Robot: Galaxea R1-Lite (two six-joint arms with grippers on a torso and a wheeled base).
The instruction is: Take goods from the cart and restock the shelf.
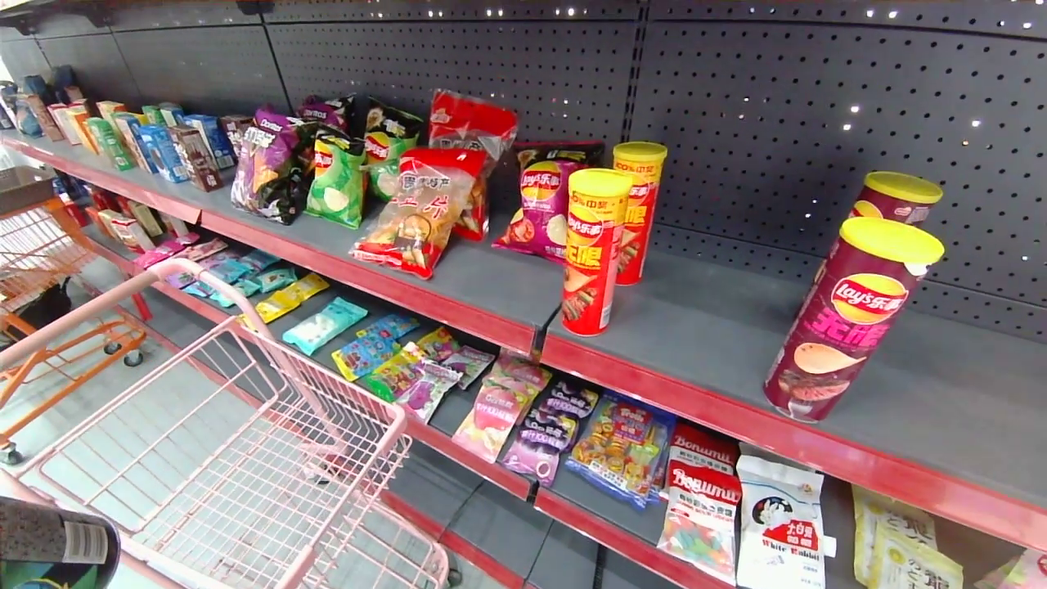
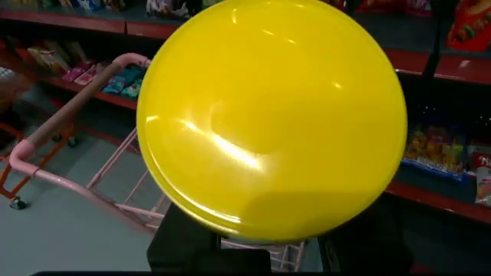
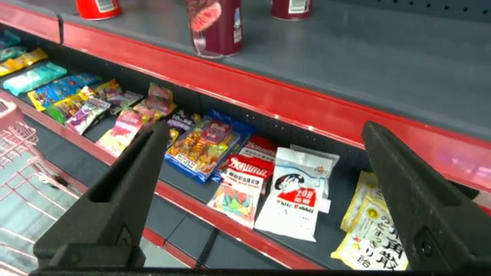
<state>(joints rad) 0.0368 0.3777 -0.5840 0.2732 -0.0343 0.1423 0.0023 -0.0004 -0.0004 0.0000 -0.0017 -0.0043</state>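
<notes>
A chips can with a yellow lid (image 2: pixel 272 115) stands end-on to the left wrist camera, and my left gripper (image 2: pixel 268 241) is shut on it, dark fingers (image 2: pixel 188 245) on either side below the lid. The can's dark body (image 1: pixel 49 544) shows at the lower left, over the near corner of the pink cart (image 1: pixel 245 458). My right gripper (image 3: pixel 261 207) is open with nothing between its fingers (image 3: pixel 115 207), in front of the lower shelf's candy bags (image 3: pixel 203 146). On the upper shelf (image 1: pixel 720 327) stand two red cans (image 1: pixel 593 249) and two purple cans (image 1: pixel 851 319).
Chip bags (image 1: pixel 417 204) and boxes (image 1: pixel 164 147) fill the left of the upper shelf. Bare shelf lies between the red and purple cans. An orange cart (image 1: pixel 49 270) stands at far left. Candy packets (image 1: pixel 781 523) line the lower shelf.
</notes>
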